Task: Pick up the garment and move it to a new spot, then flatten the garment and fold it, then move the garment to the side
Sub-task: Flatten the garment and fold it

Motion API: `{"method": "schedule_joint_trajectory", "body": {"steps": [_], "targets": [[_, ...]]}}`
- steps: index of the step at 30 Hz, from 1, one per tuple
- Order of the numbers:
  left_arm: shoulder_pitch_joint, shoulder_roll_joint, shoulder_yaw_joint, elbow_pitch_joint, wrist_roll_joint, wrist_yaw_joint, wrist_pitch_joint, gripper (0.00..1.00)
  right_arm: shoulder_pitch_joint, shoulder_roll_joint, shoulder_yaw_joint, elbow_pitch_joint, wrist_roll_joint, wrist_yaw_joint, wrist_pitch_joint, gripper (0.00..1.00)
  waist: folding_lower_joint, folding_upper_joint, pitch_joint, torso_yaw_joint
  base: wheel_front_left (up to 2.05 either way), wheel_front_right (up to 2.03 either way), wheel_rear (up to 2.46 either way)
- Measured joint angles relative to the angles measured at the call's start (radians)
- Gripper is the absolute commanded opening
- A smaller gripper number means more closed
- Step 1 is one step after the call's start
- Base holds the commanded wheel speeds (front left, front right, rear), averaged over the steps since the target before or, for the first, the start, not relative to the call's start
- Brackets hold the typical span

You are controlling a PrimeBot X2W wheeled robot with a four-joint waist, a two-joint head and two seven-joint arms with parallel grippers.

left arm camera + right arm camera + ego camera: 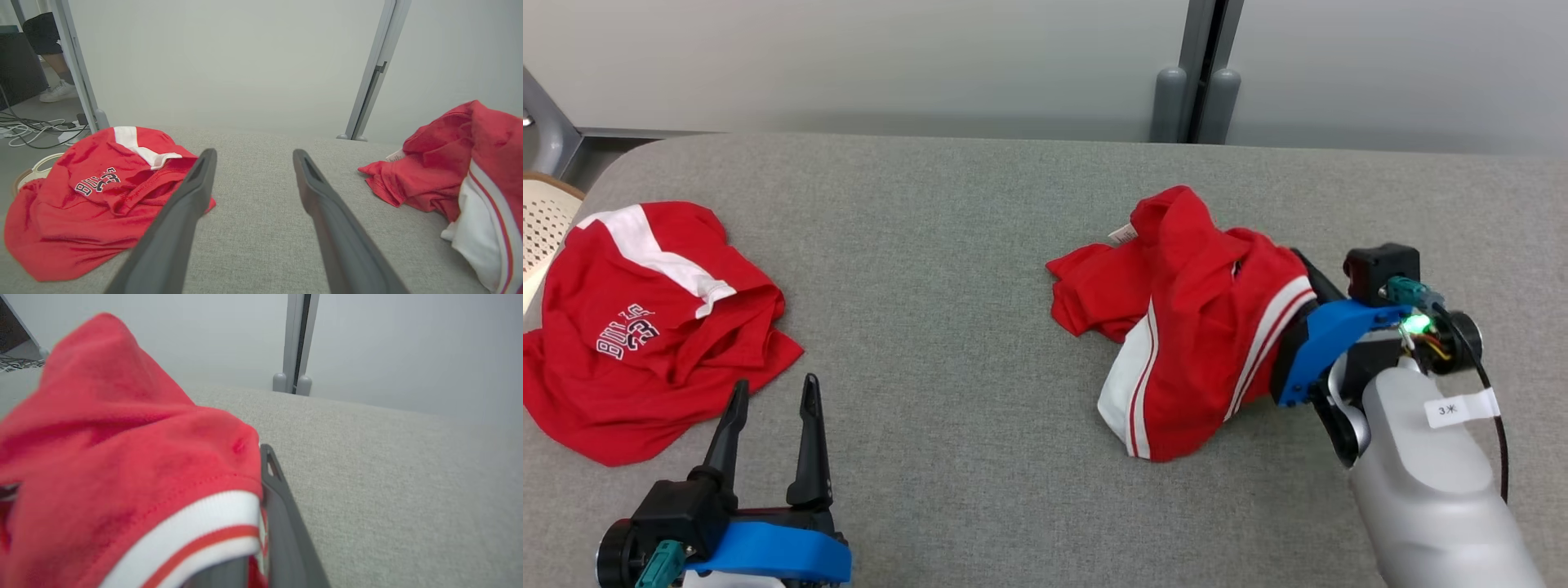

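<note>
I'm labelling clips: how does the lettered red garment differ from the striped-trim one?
The lettered garment lies spread low on the left; the striped garment is bunched into a raised heap on the right. The lettered garment shows a broad white band and lettering; the striped garment has white trim with thin red lines. The lettered garment is ungripped; the right gripper is shut on the striped garment. Both are red, on the grey table.

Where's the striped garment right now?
In the head view, right of centre on the table: the striped garment is bunched in the shut right pincer, apart from the Bulls shirt at far left.
</note>
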Motion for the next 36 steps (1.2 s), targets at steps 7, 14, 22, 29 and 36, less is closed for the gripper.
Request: {"method": "schedule_joint_trajectory", "body": {"steps": [7,14,22,29,36], "targets": [[0.013,0.002,0.003,-0.002,-0.003,0.009,-0.008,1.00,-0.093,0.000,0.185,-0.197,0.020,0.000,-0.023,0.00,-0.0001,0.0000,-0.057,-0.010,0.00,0.00,0.00],[0.034,0.006,0.001,-0.018,-0.009,0.016,-0.008,1.00,-0.205,0.000,0.325,-0.339,0.070,0.000,0.058,0.00,-0.0003,0.0000,-0.092,-0.006,0.00,0.00,0.00],[0.055,0.019,0.007,-0.044,-0.013,0.026,-0.007,1.00,-0.301,0.001,0.405,-0.455,0.225,0.000,0.114,0.00,-0.0002,0.0000,-0.097,-0.004,0.00,0.00,0.00],[0.061,0.025,0.007,-0.061,-0.013,0.035,0.000,1.00,-0.252,0.001,0.287,-0.484,0.180,0.000,0.201,0.00,-0.0003,0.0000,-0.098,-0.012,0.00,0.00,0.00],[0.059,0.022,-0.005,-0.070,-0.013,0.036,0.001,1.00,-0.083,-0.005,0.129,-0.393,0.027,0.000,0.262,0.00,-0.0002,0.0000,-0.067,-0.019,0.00,0.00,0.00]]}}
